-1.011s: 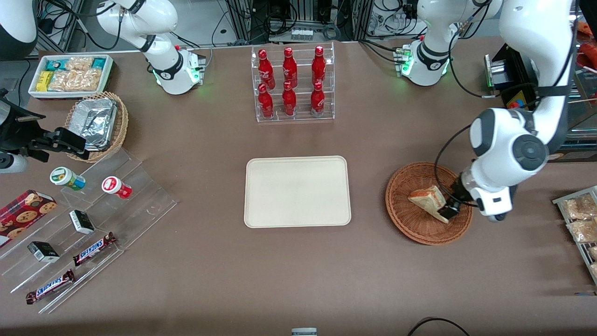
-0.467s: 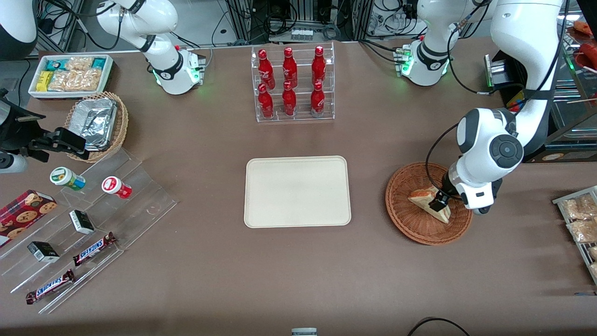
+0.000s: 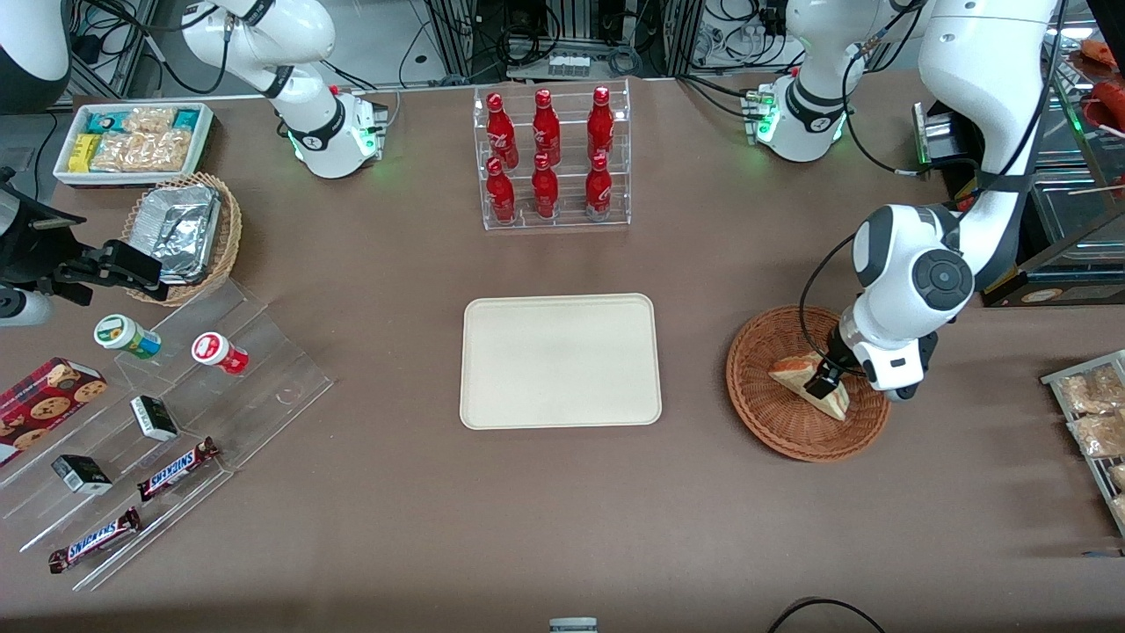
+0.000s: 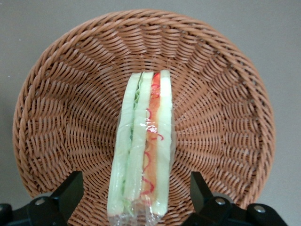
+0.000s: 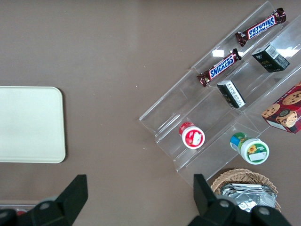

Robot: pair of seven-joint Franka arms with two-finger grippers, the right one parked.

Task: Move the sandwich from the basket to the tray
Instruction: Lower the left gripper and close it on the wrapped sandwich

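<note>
The sandwich (image 3: pixel 802 373) (image 4: pixel 143 146), a plastic-wrapped wedge of pale bread with green and red-orange filling along its edge, lies in the reddish-brown wicker basket (image 3: pixel 763 400) (image 4: pixel 61 103). My left gripper (image 3: pixel 826 383) (image 4: pixel 137 190) hangs just above the sandwich, open, with one black finger (image 4: pixel 70 190) on each side of the wedge and a gap between each finger and the bread. The cream-white tray (image 3: pixel 561 360) (image 5: pixel 28 125) lies empty at the table's middle, beside the basket toward the parked arm's end.
A clear rack of red bottles (image 3: pixel 552 158) stands farther from the front camera than the tray. Clear steps with snack bars, cups and boxes (image 3: pixel 167 413), a foil-filled pale basket (image 3: pixel 183 233) and a white snack bin (image 3: pixel 132 141) lie toward the parked arm's end. A rack of packets (image 3: pixel 1094 422) sits at the working arm's end.
My left gripper has shifted a little across the basket, away from the front camera, and now straddles the sandwich. The sandwich and basket have not moved.
</note>
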